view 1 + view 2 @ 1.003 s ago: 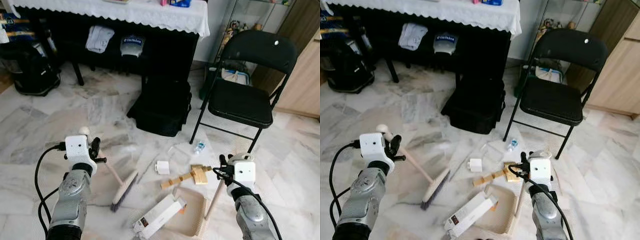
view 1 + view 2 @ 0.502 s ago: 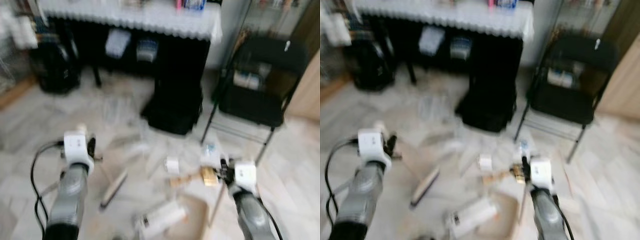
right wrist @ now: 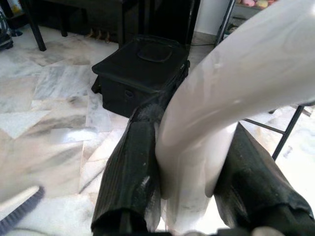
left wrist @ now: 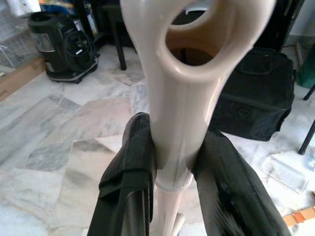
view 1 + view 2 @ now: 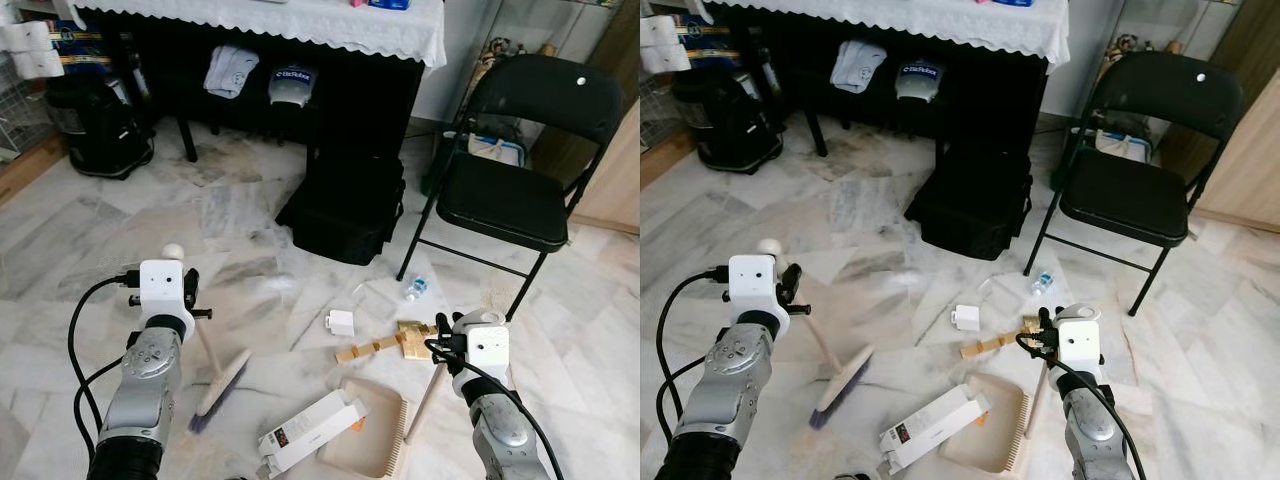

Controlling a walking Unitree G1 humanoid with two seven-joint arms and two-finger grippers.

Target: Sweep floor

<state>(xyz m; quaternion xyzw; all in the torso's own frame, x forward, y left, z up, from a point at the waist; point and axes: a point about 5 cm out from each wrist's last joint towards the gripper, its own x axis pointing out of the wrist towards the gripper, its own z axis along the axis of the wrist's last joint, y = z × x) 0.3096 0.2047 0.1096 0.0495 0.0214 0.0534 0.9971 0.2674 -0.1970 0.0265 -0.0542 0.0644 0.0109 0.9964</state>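
My left gripper (image 4: 179, 147) is shut on the cream handle of a broom (image 5: 205, 345), whose brush head (image 5: 222, 385) rests on the marble floor at the lower left. My right gripper (image 3: 189, 162) is shut on the long pale handle (image 5: 425, 400) of a beige dustpan (image 5: 370, 445) lying flat on the floor. A long white carton (image 5: 310, 432) lies partly on the dustpan's front edge. Beyond the pan are a small white cube (image 5: 340, 323), a wooden piece (image 5: 385, 345), a clear plastic wrapper (image 5: 375, 295) and a small bottle (image 5: 413, 290).
A black bag (image 5: 345, 205) sits ahead under a black piano with a lace cloth (image 5: 300, 20). To the right stands a black folding chair (image 5: 505, 200). At the far left is a black vacuum cleaner (image 5: 95, 125). Wooden cabinet at the right edge (image 5: 615, 180).
The whole view swung and blurred, then settled, so the camera moved. The brush head now lies farther left of the small white cube. Both grips are unchanged.
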